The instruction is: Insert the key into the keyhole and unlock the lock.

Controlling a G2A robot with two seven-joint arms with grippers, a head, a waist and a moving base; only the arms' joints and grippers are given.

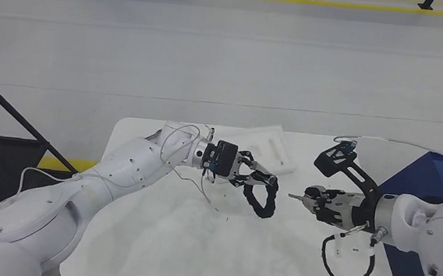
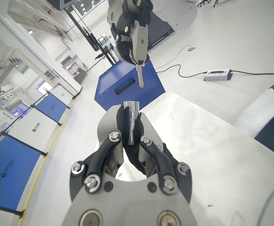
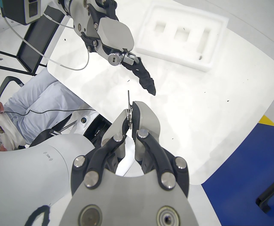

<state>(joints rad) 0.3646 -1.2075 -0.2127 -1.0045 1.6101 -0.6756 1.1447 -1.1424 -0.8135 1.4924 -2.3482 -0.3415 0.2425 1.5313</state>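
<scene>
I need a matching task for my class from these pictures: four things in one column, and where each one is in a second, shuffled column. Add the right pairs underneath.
Things:
1 key
2 lock
3 foam tray
4 blue box

Places:
A lying on the table
B clamped in the left end effector
C on the floor beside the table
D clamped in the right end effector

Pairs: 1-D, 2-B, 3-A, 4-C
</scene>
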